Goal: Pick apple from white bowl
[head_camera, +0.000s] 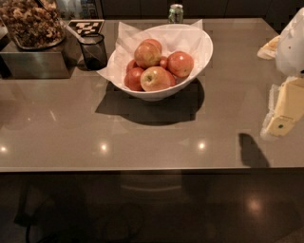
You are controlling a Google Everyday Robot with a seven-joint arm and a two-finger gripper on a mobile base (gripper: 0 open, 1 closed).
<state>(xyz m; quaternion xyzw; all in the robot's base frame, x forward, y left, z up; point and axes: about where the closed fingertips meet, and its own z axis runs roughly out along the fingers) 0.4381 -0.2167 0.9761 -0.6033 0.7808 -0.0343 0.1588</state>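
Apple (180, 63) in white bowl (156, 94), gripper (283, 114) over table (142, 137) right edge, well apart

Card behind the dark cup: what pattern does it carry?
The card shows black-and-white squares, clearest in the camera view; the end effector is at the far right.

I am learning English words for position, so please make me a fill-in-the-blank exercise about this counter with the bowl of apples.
1. The apple lies in the white bowl, which is lined with crumpled white ____.
2. The dark cup stands to the ____ of the bowl in the picture.
3. The can stands ____ the bowl, farther from the camera.
4. The gripper is at the ____ edge of the view, away from the bowl.

Missing words: paper; left; behind; right.
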